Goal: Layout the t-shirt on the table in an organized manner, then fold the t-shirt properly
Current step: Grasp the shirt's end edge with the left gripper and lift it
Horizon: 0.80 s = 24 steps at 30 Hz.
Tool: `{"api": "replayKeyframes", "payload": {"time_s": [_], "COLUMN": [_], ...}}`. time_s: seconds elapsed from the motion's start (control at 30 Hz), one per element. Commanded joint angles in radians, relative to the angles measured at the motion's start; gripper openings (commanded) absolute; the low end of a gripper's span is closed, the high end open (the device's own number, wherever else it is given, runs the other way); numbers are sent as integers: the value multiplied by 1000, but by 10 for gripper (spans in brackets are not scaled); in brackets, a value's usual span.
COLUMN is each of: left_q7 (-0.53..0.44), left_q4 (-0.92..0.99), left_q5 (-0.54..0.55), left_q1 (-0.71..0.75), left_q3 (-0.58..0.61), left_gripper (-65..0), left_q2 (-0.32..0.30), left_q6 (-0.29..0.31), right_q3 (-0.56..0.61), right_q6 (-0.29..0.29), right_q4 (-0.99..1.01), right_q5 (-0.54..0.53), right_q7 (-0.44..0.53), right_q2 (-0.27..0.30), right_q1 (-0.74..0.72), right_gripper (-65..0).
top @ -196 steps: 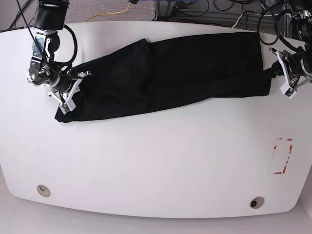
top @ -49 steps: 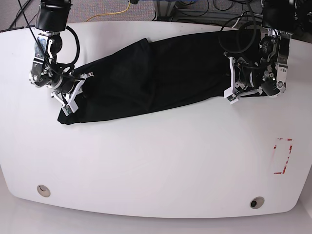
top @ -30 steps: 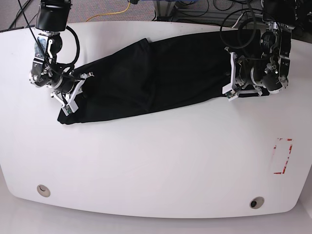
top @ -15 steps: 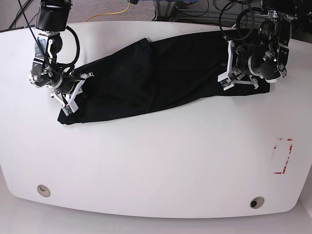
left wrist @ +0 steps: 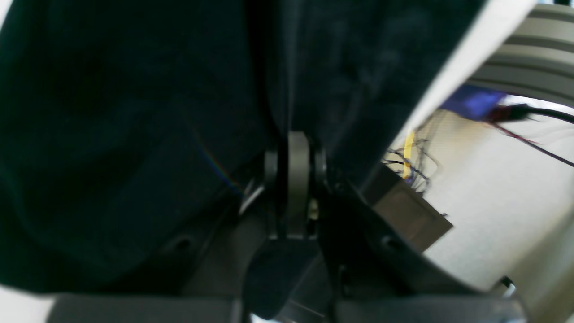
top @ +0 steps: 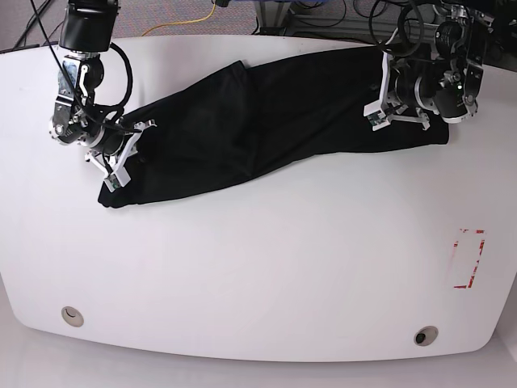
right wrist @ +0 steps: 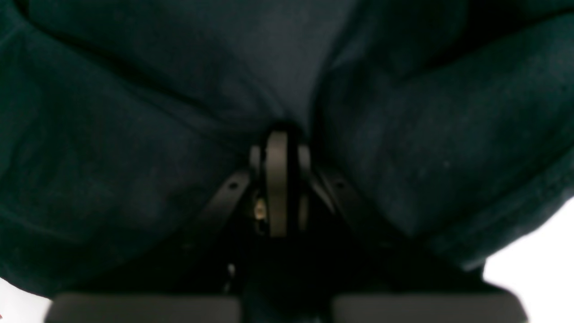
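Glossy white table with cables behind its far edge and a red tape outline near one side. The black t-shirt lies bunched in a long band across the far half of the table. The right hand is clamped on the cloth at one end and has not moved. The left hand is also pinched shut on fabric; over the last seconds it has come in from the far end, shifting the cloth slightly toward the table's back edge. It looks like a fold or re-spread is underway; the shirt is still not laid flat.
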State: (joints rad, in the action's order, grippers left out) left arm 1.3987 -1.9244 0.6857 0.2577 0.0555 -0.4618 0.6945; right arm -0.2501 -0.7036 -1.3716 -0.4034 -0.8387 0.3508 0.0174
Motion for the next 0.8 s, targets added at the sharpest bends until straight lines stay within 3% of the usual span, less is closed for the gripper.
{"api": "replayKeyframes", "payload": {"time_s": [0.0, 0.33, 0.53, 0.77], "left_q7": [-2, -2, -2, -2], "left_q4": [-17, -17, -17, -17], "left_q5": [16, 114, 271, 446], "left_q1": [-8, -10, -13, -13], "left_q3": [-6, -6, -15, -188], "left_gripper": [-618, -510, -432, -429], "left_q2": [-18, -18, -22, -58], "left_q6": [4, 4, 4, 4], "right_q3": [5, 5, 5, -2], "right_q6": [5, 5, 5, 5], "right_q4": [8, 8, 8, -33], "right_q5": [53, 53, 53, 42], "right_q7": [-77, -77, -77, -81], "right_q2": [3, 1, 1, 3], "right_q1": [6, 6, 6, 8], "right_gripper": [-618, -618, -618, -617]}}
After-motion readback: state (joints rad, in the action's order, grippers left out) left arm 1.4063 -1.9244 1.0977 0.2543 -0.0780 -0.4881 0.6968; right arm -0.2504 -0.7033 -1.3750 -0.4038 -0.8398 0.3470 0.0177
